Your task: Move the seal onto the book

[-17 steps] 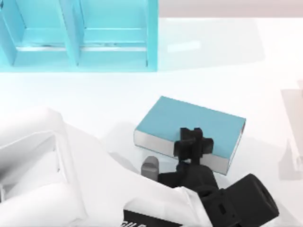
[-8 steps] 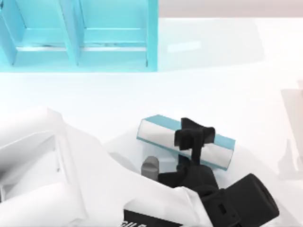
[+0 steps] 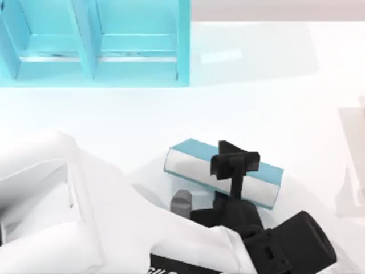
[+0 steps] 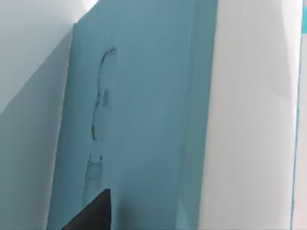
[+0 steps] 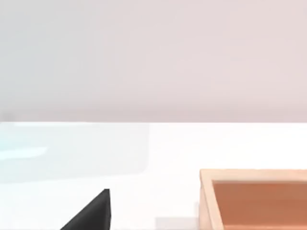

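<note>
The book (image 3: 197,166) is tipped up on its edge near the table's front middle, with its white page block facing up and a thin teal cover strip along the far side. My left gripper (image 3: 235,165) reaches in from the lower left and is shut on the book. Up close in the left wrist view are the book's teal cover (image 4: 139,120), its white pages beside it, and one dark fingertip (image 4: 93,213). The seal is out of view. One dark fingertip (image 5: 91,213) of my right gripper shows in the right wrist view, above bare table.
A large teal compartmented shelf unit (image 3: 91,45) stands at the back left. My left arm's white body (image 3: 68,211) covers the front left of the table. An orange-brown box with a pale rim (image 5: 254,201) lies ahead in the right wrist view.
The book lay flat with its teal cover up a second ago. The left gripper has since turned it onto its edge, and it has shifted only slightly in the last half second.
</note>
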### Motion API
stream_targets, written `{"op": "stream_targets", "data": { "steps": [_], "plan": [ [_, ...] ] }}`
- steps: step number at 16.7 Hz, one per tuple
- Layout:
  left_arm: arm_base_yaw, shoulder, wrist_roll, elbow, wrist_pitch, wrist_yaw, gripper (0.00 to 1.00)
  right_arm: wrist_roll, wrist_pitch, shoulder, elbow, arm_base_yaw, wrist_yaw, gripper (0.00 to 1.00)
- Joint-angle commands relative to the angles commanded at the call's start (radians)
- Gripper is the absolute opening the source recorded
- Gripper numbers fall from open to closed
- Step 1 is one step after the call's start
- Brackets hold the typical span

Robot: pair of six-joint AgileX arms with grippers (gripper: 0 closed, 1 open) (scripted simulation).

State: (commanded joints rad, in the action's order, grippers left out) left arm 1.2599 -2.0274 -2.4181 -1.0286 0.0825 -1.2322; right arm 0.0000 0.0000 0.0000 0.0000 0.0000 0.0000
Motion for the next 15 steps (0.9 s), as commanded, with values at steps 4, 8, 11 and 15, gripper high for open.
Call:
{"op": "stream_targets", "data": {
  "steps": [4,8,11,15],
  "plan": [
    [0.054,-0.036,-0.148,-0.04,-0.148,-0.011,1.0,0.0,0.0,0.0,0.0,0.0,0.0,1.0],
    [0.145,-0.089,-0.451,-0.11,-0.46,-0.019,1.0,0.0,0.0,0.0,0.0,0.0,0.0,1.0],
    [0.223,-0.124,-0.724,-0.172,-0.765,-0.017,1.0,0.0,0.0,0.0,0.0,0.0,0.0,1.0],
    [0.321,-0.153,-1.071,-0.251,-1.158,-0.007,1.0,0.0,0.0,0.0,0.0,0.0,0.0,1.0]
  ]
}}
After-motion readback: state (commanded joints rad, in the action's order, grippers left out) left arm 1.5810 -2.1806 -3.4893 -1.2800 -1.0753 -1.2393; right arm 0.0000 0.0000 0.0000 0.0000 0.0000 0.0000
